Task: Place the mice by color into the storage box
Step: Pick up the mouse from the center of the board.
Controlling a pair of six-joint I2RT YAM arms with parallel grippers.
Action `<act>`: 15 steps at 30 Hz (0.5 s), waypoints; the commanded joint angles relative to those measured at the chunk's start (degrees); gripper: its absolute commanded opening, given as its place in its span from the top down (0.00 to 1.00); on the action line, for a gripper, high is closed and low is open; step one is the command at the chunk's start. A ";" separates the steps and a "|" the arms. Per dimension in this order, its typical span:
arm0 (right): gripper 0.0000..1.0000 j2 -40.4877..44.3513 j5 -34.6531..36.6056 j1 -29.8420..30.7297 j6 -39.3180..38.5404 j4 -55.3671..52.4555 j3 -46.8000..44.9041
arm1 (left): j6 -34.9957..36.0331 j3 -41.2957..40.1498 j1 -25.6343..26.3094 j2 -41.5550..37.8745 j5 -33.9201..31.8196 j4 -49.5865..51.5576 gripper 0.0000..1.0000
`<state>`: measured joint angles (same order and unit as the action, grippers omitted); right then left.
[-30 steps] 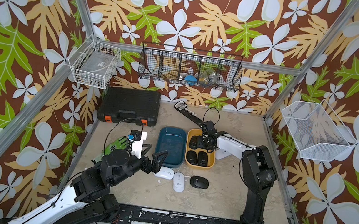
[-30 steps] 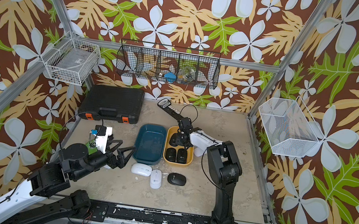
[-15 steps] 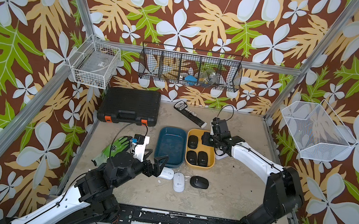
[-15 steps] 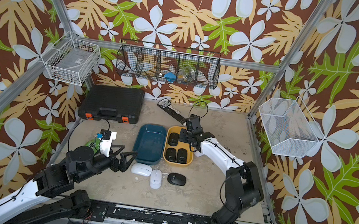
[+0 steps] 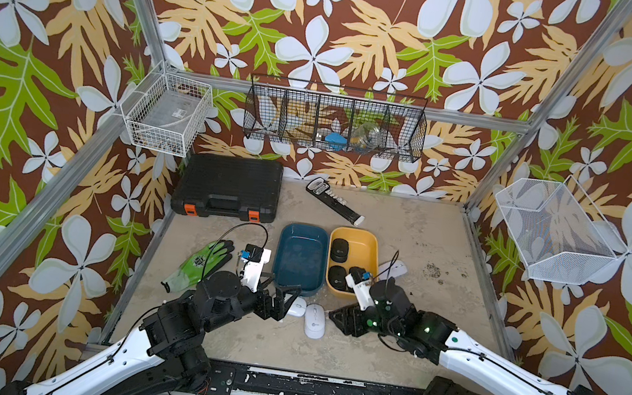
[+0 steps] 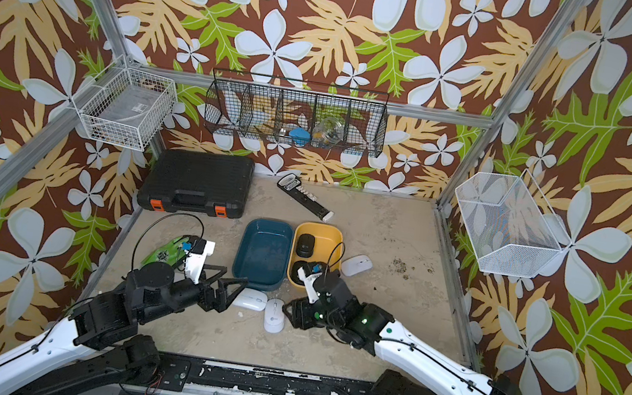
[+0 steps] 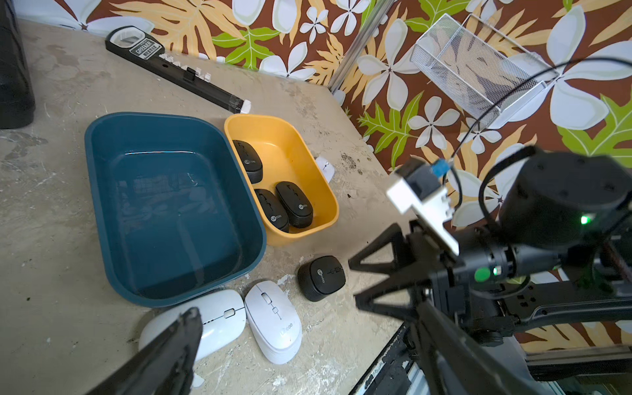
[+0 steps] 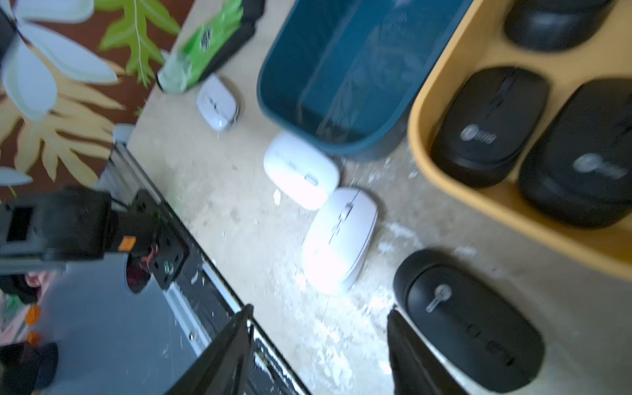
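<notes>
The walls were papered in brown with big white flowers. On the scuffed beige desk (image 5: 427,231) a blue tub (image 5: 300,259) and a yellow tub (image 5: 363,255) stood side by side.

As I judged it, the black half of the sorting was nearly finished. Three black mice (image 7: 294,204) lay in the yellow tub. The fourth black mouse (image 7: 320,277) sat on the desk just in front of it.

The white half had not begun, for the blue tub held nothing. One white mouse (image 7: 222,318) and a second white mouse (image 7: 273,318) lay touching each other against the blue tub's near edge. A third white mouse (image 6: 356,265) lay just beside the yellow tub, on the side away from the blue one. A fourth white mouse (image 8: 217,102) lay near a green glove (image 5: 200,260).

The left gripper (image 5: 288,303) hung spread wide over the white mouse nearest the blue tub, gripping nothing. The right gripper (image 8: 319,309) was low over the desk with its jaws partly apart and nothing between them. The loose black mouse lay just beside one finger (image 8: 407,349), outside the gap.

That left five mice to move by my count.
</notes>
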<state>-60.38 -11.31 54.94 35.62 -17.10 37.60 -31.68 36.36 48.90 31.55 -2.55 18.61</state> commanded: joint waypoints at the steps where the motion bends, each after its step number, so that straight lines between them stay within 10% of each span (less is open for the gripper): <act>1: 0.32 -2.95 4.53 4.66 3.67 4.48 -0.06 | -0.30 0.03 -0.04 -0.94 -0.01 -0.95 0.00; 15: 0.45 -18.29 16.04 5.15 8.28 1.83 4.70 | -1.37 0.20 -0.03 -0.49 -0.73 -0.26 0.00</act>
<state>-78.74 0.43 60.47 41.89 -14.26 42.13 -32.77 36.38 48.90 31.11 -2.79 18.70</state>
